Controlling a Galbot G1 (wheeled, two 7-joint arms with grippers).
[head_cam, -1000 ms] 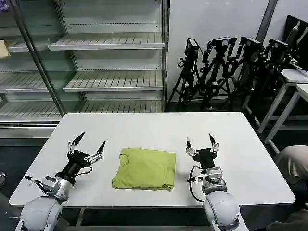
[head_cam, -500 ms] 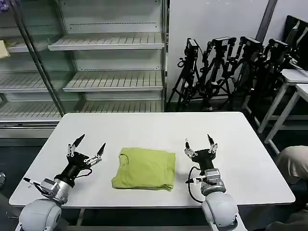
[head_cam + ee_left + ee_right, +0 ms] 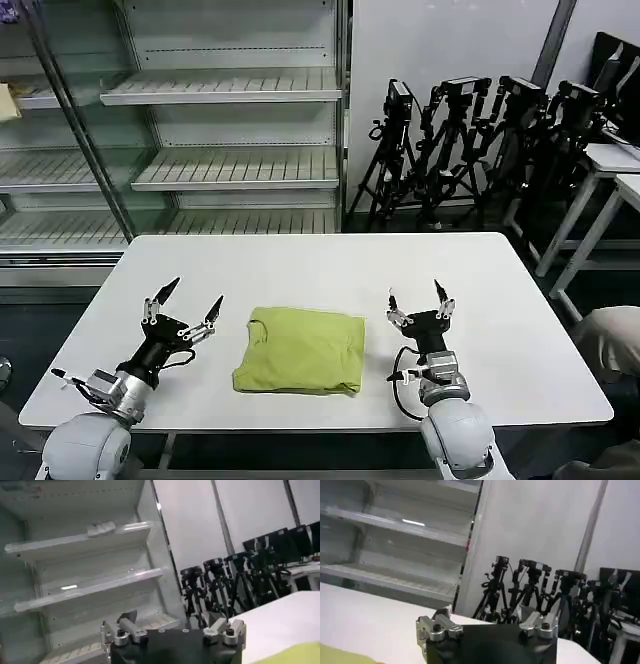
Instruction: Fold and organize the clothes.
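1. The lime yellow-green T-shirt (image 3: 301,351) is lying folded into a compact, roughly square packet on the white counter (image 3: 320,265), near the robot's edge and about midway across.
2. The left gripper (image 3: 182,310) is hovering just beside the packet's left edge, its jaws spread wide and pointing up and away, holding nothing.
3. The right gripper (image 3: 421,304) is hovering just beside the packet's right edge, its jaws likewise spread and empty.
4. The shirt is sitting between the two grippers, inward of each; the right one looks slightly nearer to the cloth, though the difference is small.
5. The packet is running slightly wider across than deep, so any further fold would probably be turning on that left-to-right axis, with each arm taking its own side.
6. The fabric is reading as soft knit: rounded fold edges, a faint crease near the collar corner at the far left, and a slightly wavy near hem.
7. The folding appears largely done; what is remaining is likely tidying or placing.
8. A sliver of the yellow-green cloth is showing at the frame edge in the left wrist view (image 3: 295,655).
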